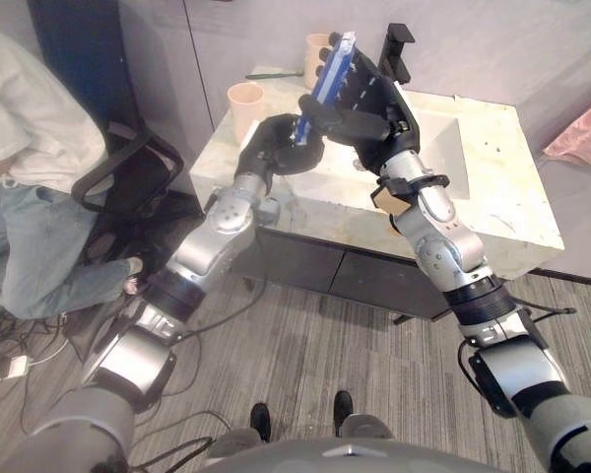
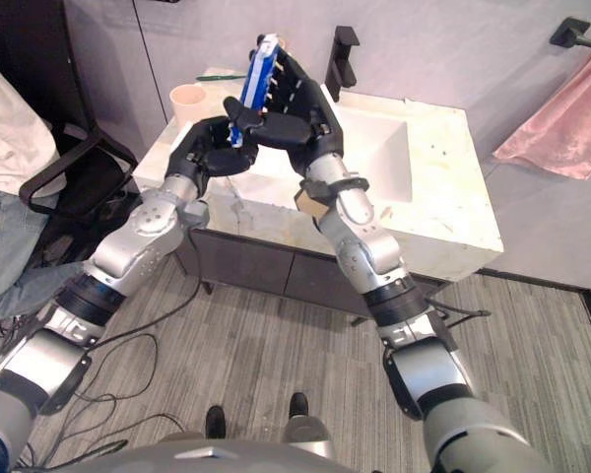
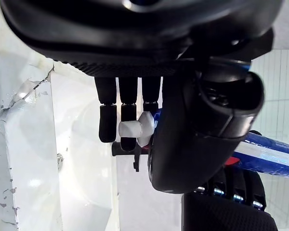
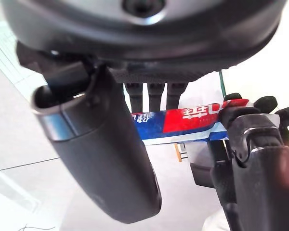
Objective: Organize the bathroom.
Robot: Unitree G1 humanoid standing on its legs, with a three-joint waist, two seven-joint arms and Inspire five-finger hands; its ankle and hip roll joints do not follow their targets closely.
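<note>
A: Scene, largest item first?

B: Pale marble desk (image 2: 443, 212) against a grey wall, with a white sink basin (image 2: 379, 148) sunk into its top. A black faucet (image 2: 343, 54) stands at the back edge of the basin. A pink towel (image 2: 561, 123) hangs from a black wall bracket off to the robot's right. A person (image 1: 25, 168) in a light shirt and jeans sits on a black chair on the robot's left.

A: Arms?

B: Both reach over the desk's left portion and meet above the basin's left rim. The right hand (image 2: 295, 103) is raised, its fingers straight up behind the tube and its thumb across the front — closing on it. The left hand (image 2: 212, 148) sits just below and beside it, its fingers curled round the tube's lower end.

A: The object held?

B: A toothpaste tube (image 2: 261, 74) — blue, with red and white panels in the right wrist view (image 4: 183, 122). It stands nearly upright, in the air above the desk, gripped by the left hand. Its white cap (image 3: 137, 129) shows in the left wrist view, just beside the left hand's fingers.

A: Smaller items?

B: Two peach cups at the back left corner: one (image 1: 246, 103) nearer the edge, one (image 1: 317, 49) behind the tube. A green toothbrush (image 2: 222, 76) lies flat near them.
</note>
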